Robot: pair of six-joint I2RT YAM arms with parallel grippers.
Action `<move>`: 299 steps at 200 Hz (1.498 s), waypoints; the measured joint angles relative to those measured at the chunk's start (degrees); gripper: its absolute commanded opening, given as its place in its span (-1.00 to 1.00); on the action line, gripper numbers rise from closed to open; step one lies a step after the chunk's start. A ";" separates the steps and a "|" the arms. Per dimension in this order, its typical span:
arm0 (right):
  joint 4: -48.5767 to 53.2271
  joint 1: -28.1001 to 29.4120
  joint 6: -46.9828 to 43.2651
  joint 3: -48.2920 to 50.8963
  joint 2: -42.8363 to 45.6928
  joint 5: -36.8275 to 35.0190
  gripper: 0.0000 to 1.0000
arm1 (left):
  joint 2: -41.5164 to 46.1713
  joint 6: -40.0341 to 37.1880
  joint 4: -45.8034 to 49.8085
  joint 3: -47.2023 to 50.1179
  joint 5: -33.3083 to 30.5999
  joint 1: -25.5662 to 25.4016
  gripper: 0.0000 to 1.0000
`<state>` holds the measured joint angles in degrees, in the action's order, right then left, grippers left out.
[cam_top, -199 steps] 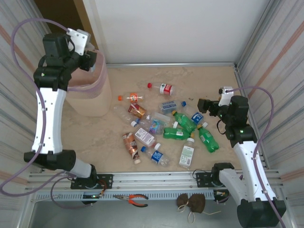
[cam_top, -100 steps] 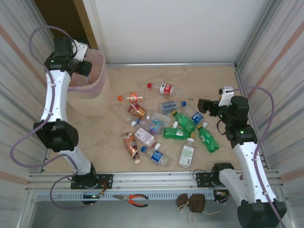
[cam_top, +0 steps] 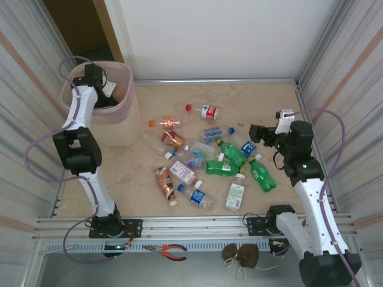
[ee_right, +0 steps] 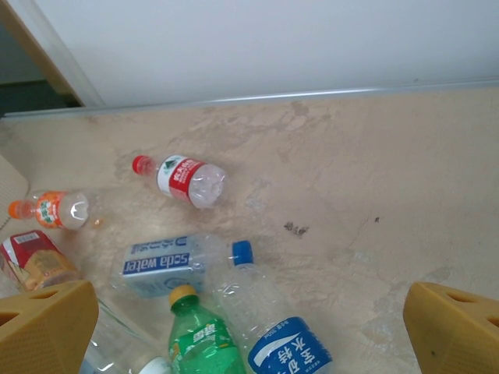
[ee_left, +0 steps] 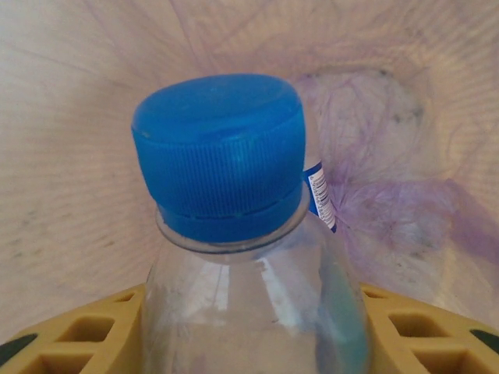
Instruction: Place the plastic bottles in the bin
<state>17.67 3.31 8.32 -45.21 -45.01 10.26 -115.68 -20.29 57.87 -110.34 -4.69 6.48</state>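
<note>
In the far left corner of the bench (cam_top: 263, 101): the pale pink bin (cam_top: 128, 81), upright, mouth open. Reaching over its rim from the near edge: the left arm (cam_top: 76, 149), with the left gripper (cam_top: 109, 95) down inside the mouth. Clamped between its yellow fingers (ee_left: 74, 339): a clear bottle (ee_left: 249, 273) with a blue cap (ee_left: 218, 156). Long axis across the fingers, cap end up toward the wrist camera, ribbed pink walls all around.

Over the right side of the bench: the right gripper (cam_top: 256, 133), jaws spread wide, nothing between them, held above the loose bottles.

Across the middle of the bench: the rest of the plastic bottles (cam_top: 222, 168), all lying on their sides.
- Nearest the far edge: a red-labelled bottle (ee_right: 187, 178), long axis roughly parallel to that edge, red cap toward the bin.
- Between it and the bin: an orange-capped bottle (ee_right: 51, 210), cap also toward the left.
- Just nearer: a soda water bottle (ee_right: 165, 263), lying crosswise, cap end hard to tell.
- Below the right gripper: a blue-labelled bottle (ee_right: 273, 327), blue cap toward the far edge.
- Just beside it on the left: a green bottle (ee_right: 199, 343), yellow cap pointing the same way.
- Toward the near edge: a white-labelled bottle (cam_top: 236, 194), cap toward the far edge.
- Also there: a brown-labelled bottle (cam_top: 164, 181), cap toward the near edge.
</note>
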 measured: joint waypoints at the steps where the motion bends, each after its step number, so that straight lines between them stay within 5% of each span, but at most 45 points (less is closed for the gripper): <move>1: 0.00 0.02 0.00 0.00 0.00 0.00 0.98 | -0.11 0.00 0.07 -0.09 -0.02 0.00 0.08; 60: 0.20 0.07 0.00 0.00 -0.72 -0.22 0.98 | -7.39 1.33 2.82 -3.26 -1.44 0.07 0.31; 158: 6.08 0.07 0.24 -0.44 -2.60 -1.57 0.98 | -7.17 4.11 4.72 -6.78 1.70 0.07 0.60; 299: 12.24 0.07 0.35 -1.09 -1.22 -1.60 0.98 | 19.08 14.49 5.42 -10.21 17.86 0.04 0.48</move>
<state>29.91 3.38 8.67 -46.30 -46.24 8.67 -96.60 -5.80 63.29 -120.55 13.17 6.52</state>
